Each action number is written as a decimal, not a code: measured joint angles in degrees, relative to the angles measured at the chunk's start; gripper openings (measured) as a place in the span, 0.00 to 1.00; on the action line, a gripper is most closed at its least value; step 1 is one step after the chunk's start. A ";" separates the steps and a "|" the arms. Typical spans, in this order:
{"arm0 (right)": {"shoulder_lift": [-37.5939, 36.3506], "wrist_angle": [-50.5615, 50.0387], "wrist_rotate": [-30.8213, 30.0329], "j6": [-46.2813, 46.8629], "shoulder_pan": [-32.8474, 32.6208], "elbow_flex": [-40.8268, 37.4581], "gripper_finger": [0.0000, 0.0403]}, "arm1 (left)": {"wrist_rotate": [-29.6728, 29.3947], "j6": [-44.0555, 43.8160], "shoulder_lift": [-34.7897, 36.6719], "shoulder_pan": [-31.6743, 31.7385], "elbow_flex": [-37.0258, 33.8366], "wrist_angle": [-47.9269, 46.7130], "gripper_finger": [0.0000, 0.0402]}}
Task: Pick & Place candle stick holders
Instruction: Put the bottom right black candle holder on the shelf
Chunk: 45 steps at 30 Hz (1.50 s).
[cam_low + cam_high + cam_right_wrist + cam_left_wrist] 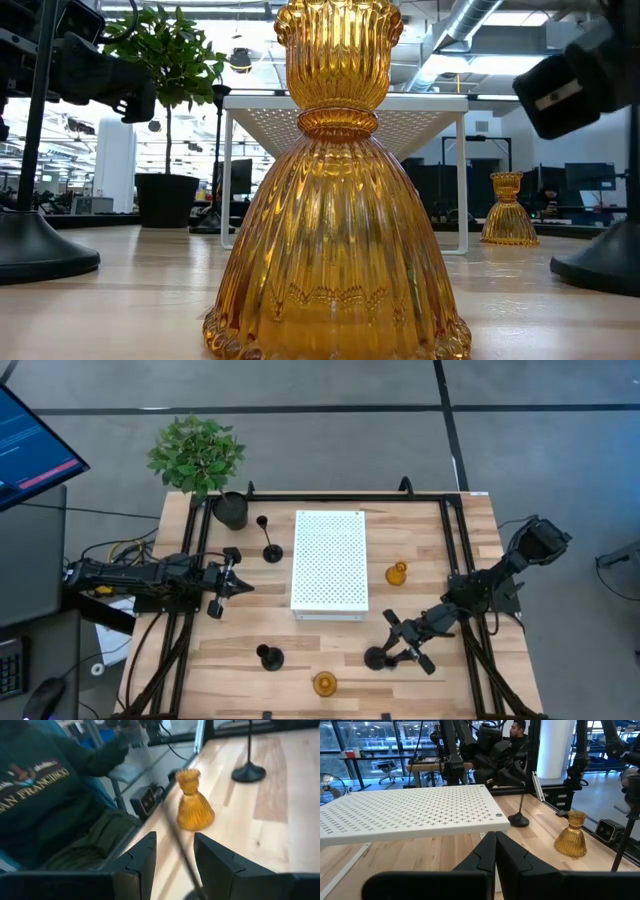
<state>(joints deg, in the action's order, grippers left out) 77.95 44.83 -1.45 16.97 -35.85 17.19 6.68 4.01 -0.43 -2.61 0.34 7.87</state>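
My right gripper [388, 650] is open near the table's near right. Its fingers stand on either side of the thin stem [180, 857] of a tall black candle stick holder [375, 657], with a gap on both sides. My left gripper [243, 584] is shut and empty, left of the white stand. Two more black holders stand on their round bases, one at the far left [271, 551] and one at the near left [269, 656]. One amber holder [397, 573] stands right of the stand. Another [324, 683] stands at the near edge and fills the low view [337, 190].
A white perforated stand [328, 563] on legs fills the table's middle. A black pot with a green plant [231, 510] stands at the far left corner. A seated person in a dark green sweatshirt [45, 795] is just past the table's near edge.
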 joint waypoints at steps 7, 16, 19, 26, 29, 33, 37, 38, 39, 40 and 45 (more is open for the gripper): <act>0.00 -1.33 0.13 -0.37 2.74 0.00 0.31 | 0.00 -0.01 0.00 0.01 0.01 0.16 0.02; 0.00 -1.33 0.02 -0.39 2.70 0.00 0.24 | 0.00 0.00 0.00 -0.01 0.01 0.18 0.02; 0.00 -1.31 0.00 -0.39 2.70 0.00 0.16 | 0.00 0.00 0.00 0.01 0.01 0.18 0.02; -0.07 -0.38 -0.28 -0.55 2.70 0.00 0.02 | -0.01 -0.01 -0.01 -0.01 0.02 0.18 0.02; -0.10 3.22 -0.25 -0.19 2.89 -0.02 0.03 | 0.00 0.00 0.00 0.02 0.00 0.18 0.02; -3.22 3.77 -0.11 0.06 2.94 -0.02 0.01 | 0.00 -0.02 -0.02 0.01 0.00 0.18 0.02; -9.28 2.42 0.16 -1.43 3.78 0.00 0.01 | 0.00 0.00 -0.02 0.02 0.02 0.17 0.02; -11.15 0.98 0.14 -2.08 4.30 0.00 0.01 | 0.00 0.00 -0.02 -0.01 0.01 0.18 0.02; -13.11 -0.69 0.16 -2.37 4.98 0.00 0.01 | -0.03 0.00 -0.02 0.02 -0.01 0.20 0.02; -15.01 -2.40 0.37 -2.36 5.90 0.00 0.01 | -0.35 -0.02 -0.02 0.00 0.01 0.28 0.02; -22.85 -8.02 6.82 -3.20 13.52 0.86 0.01 | -5.65 0.00 -0.02 0.01 -0.01 1.83 0.02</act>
<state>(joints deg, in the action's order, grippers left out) 55.11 36.82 5.37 13.77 -22.32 18.05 1.03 4.01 -0.45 -2.60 0.34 9.70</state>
